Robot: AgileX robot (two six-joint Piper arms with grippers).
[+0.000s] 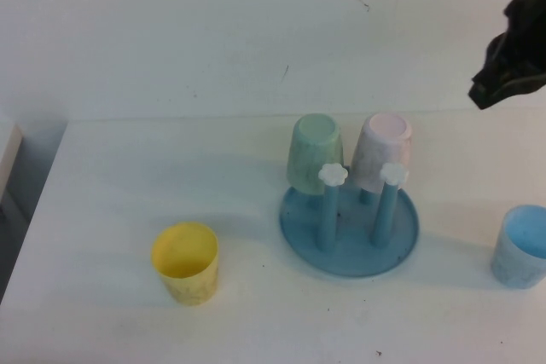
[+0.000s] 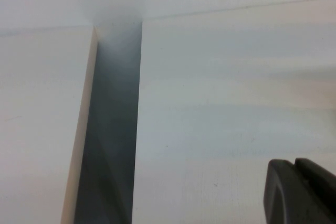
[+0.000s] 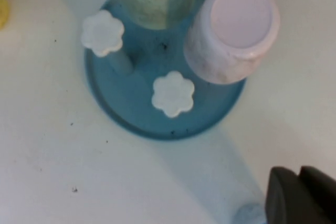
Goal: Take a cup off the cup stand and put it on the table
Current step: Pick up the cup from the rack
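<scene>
The pink cup (image 1: 384,153) sits upside down on the cup stand (image 1: 350,232), centre-right on the bench (image 1: 111,176). The right gripper (image 1: 503,74) hovers upper right, the left gripper (image 2: 302,192) bottom right of its wrist view; the left's jaws are shut, the right's barely open. Descending carelessly risks bumping the green cup (image 1: 316,151) beside it.

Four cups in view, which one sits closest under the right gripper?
The blue cup, upright on the table, right of the cup stand. The right gripper hangs above it; the left gripper is away, over bare table.

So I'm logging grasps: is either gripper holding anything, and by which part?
Nothing held. Right gripper hangs near the blue cup; left gripper is over bare table.
</scene>
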